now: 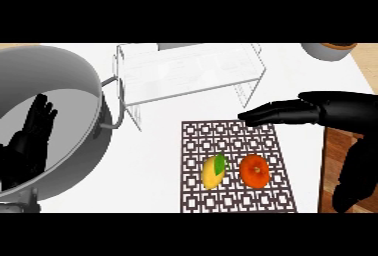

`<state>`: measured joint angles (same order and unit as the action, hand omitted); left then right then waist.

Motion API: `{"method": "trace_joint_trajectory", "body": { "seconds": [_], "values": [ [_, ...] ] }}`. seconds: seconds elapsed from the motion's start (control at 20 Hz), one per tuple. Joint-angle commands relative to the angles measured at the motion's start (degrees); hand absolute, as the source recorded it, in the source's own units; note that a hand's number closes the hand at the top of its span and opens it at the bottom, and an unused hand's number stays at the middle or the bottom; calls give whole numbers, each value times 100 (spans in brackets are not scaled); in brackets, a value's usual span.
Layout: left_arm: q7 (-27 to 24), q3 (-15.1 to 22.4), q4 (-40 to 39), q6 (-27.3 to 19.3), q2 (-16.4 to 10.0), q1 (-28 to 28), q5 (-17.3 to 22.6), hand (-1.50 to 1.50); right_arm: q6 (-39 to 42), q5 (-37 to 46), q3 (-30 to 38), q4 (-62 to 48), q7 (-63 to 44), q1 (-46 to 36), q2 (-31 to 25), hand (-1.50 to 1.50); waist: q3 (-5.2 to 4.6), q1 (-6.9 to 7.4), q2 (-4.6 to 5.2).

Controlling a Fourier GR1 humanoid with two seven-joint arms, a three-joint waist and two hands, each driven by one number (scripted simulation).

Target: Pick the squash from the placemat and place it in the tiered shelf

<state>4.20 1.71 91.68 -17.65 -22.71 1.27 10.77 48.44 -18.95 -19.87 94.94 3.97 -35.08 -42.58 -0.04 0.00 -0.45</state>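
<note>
The orange squash [214, 171] lies on the placemat [236, 132], 1 of 2 fruits. Our right hand [284, 112] hovers beyond it, fingers straight, holding nothing. We judge the squash stiff, smooth and light, best gripped across its middle.

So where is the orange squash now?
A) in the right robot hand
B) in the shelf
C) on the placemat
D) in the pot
C: the squash lies on the placemat beside a yellow fruit, while the right robot hand hovers open over the mat's far edge, holding nothing.
</note>
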Motion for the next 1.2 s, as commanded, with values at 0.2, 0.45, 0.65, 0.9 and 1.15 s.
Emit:
{"method": "trace_joint_trajectory", "body": {
  "seconds": [0.2, 0.45, 0.65, 0.9, 1.15],
  "values": [
    [143, 214, 303, -4, 267, 139, -71, 0, -432, 2028, -538, 1752, -662, 119, -260, -150, 9, -129, -6],
    [379, 30, 504, 138, 177, 230, -38, 0, -825, 3125, -1135, 2115, -1042, 846, 78, -150, 10, -47, 26],
    [107, 292, 292, 51, 551, 253, -284, 0, -1185, 4326, -1536, 1773, -947, 732, 301, -150, 10, 24, 56],
    [73, 27, -2, 320, 496, 480, -125, 0, -1144, 5166, -1825, 1895, -1286, 816, 122, -150, 1, -27, 53],
    [126, 45, 84, 305, 604, 403, -345, 0, -1935, 5972, -1957, 1215, -604, 1372, 404, -150, 6, -10, 52]
  ]
}}
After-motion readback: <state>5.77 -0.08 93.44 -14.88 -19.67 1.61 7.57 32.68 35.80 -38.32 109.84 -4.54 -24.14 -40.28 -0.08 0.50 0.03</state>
